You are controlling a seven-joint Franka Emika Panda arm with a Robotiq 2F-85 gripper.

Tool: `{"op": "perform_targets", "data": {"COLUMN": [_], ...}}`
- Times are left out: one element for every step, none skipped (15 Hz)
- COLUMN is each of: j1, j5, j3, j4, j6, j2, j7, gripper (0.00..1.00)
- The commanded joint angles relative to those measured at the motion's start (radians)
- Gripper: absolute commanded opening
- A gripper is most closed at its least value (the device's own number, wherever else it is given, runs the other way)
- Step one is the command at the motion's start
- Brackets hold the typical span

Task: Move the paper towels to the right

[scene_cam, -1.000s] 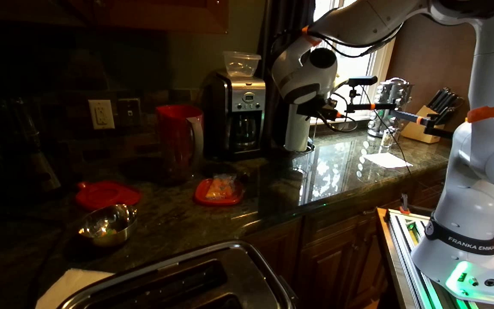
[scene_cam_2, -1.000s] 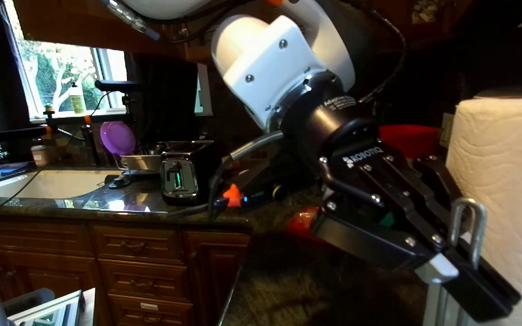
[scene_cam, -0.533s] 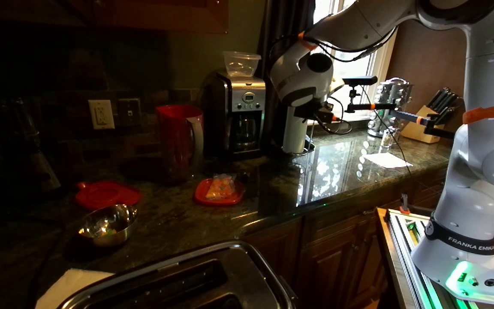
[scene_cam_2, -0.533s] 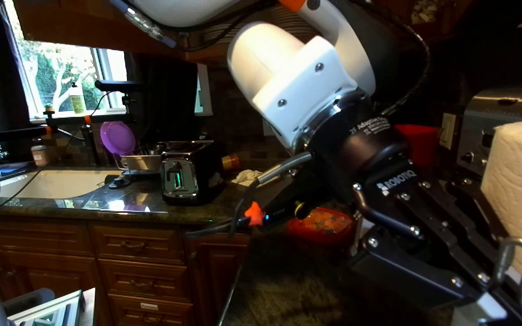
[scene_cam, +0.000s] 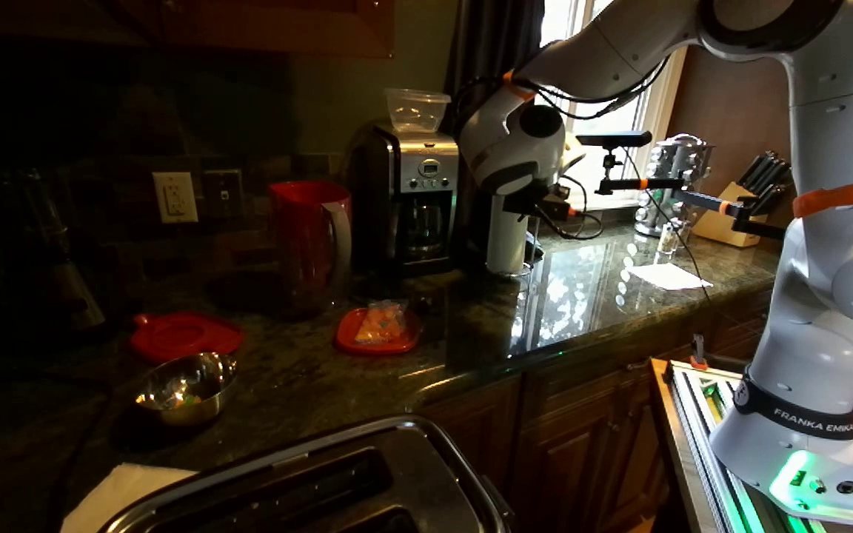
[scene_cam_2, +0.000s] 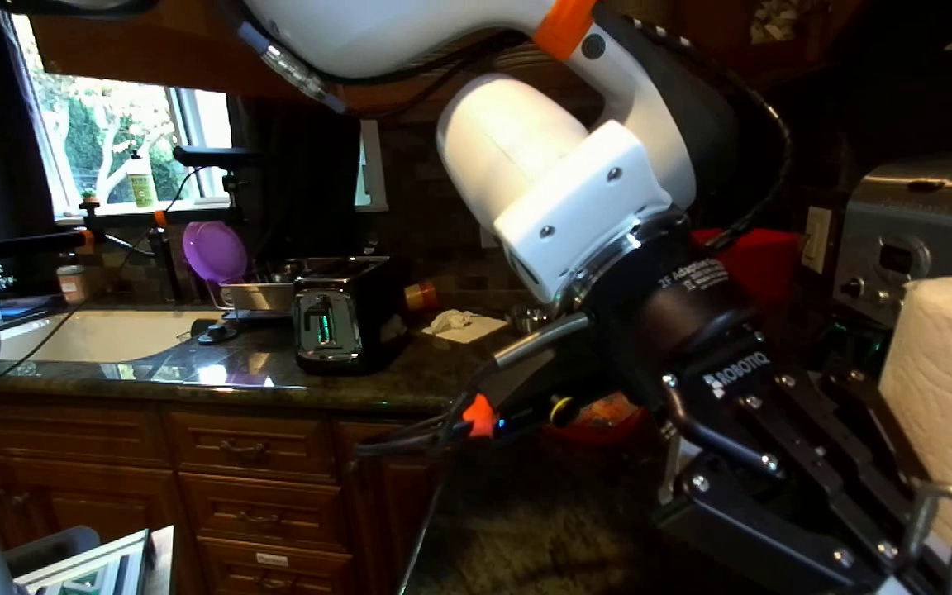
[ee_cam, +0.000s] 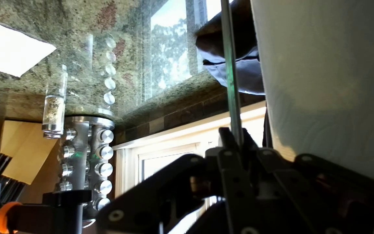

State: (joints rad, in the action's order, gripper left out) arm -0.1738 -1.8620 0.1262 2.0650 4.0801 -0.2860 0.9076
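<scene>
counter (scene_cam: 293,374) | red tray (scene_cam: 346,334): packet (scene_cam: 382,324) | claw (ee_cam: 238,138) clasps rod (ee_cam: 231,74) beside paper towels (scene_cam_2: 951,376)

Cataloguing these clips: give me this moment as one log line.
hand: closed on metal rod; paper towels: roughly upright beside rod, near coffee maker; release: not yet done

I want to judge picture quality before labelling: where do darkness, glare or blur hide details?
In an exterior view, glare whitens part of the granite countertop and the picture's left edge is nearly black; in the wrist view, the white sheet is overexposed, the gripper dark and slightly blurred.
</scene>
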Motion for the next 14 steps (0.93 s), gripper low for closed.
{"op": "perform_targets", "data": {"j1": [-0.018, -0.02, -0.017, -0.012, -0.009, -0.002, 0.006, 0.015, 0.025, 0.037, 0.083, 0.111, 0.087, 0.116], "j5": [-0.019, -0.027, -0.023, -0.026, -0.031, -0.034, -0.027, -0.02, -0.018, -0.007, 0.015, 0.047, 0.076, 0.074], "j3": [-0.007, -0.01, -0.009, -0.009, -0.012, -0.015, -0.017, -0.019, -0.022, -0.027, 0.027, 0.049, -0.03, -0.053], "j4": [-0.027, -0.024, -0.022, -0.018, -0.012, -0.002, 0.006, 0.015, 0.022, 0.039, 0.064, 0.09, 0.127, 0.164], "j6": [-0.004, -0.009, 0.001, 0.02, 0.031, 0.053, 0.068, 0.092, 0.13, 0.164, 0.16, 0.147, 0.147, 0.133], "j2": [-0.021, -0.015, -0.007, 0.018, 0.042, 0.075, 0.106, 0.137, 0.168, 0.209, 0.25, 0.291, 0.352, 0.412], "j7": [0.031, 0.043, 0.042, 0.047, 0.062, 0.071, 0.074, 0.07, 0.075, 0.066, 0.05, 0.031, 0.027, 0.059], "gripper": [0.33, 0.34, 0.4, 0.48, 0.55, 0.61, 0.69, 0.76, 0.85, 0.92, 0.99, 1.0, 1.0, 1.0]}}
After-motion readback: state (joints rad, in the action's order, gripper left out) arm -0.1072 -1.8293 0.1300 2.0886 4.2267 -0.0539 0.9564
